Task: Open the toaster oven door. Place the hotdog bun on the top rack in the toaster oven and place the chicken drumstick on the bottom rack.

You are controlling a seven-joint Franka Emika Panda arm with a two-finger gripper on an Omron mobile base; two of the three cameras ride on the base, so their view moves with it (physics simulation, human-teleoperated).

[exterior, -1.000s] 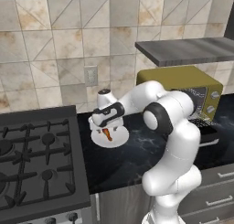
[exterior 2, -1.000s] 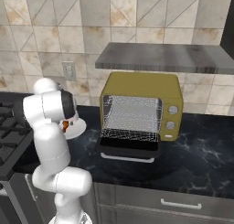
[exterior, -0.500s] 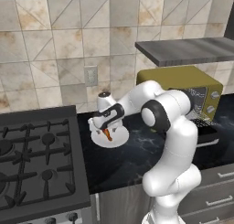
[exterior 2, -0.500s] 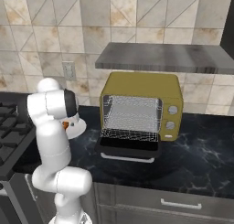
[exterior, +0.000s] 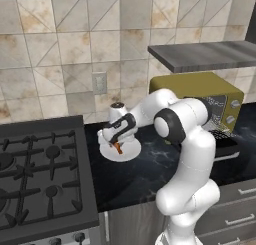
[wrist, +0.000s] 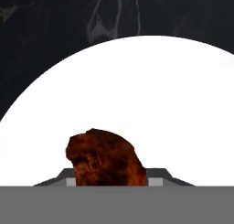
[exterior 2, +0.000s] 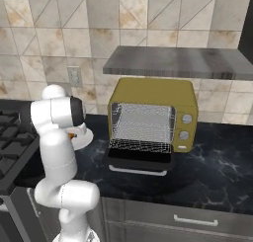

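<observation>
On the white plate (exterior: 121,151), the pincer (exterior: 116,145) flanks the chicken drumstick (wrist: 106,159).

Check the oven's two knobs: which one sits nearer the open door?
The lower knob. It sits just above the dropped door and beneath the upper knob, on the right of the oven front.

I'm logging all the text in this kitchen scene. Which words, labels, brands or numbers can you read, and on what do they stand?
None can be read.
toaster oven: no brand or lettering shows; its two knobs carry no legible marks.
wall outlet: blank.
plate under the chicken drumstick: plain white.
</observation>
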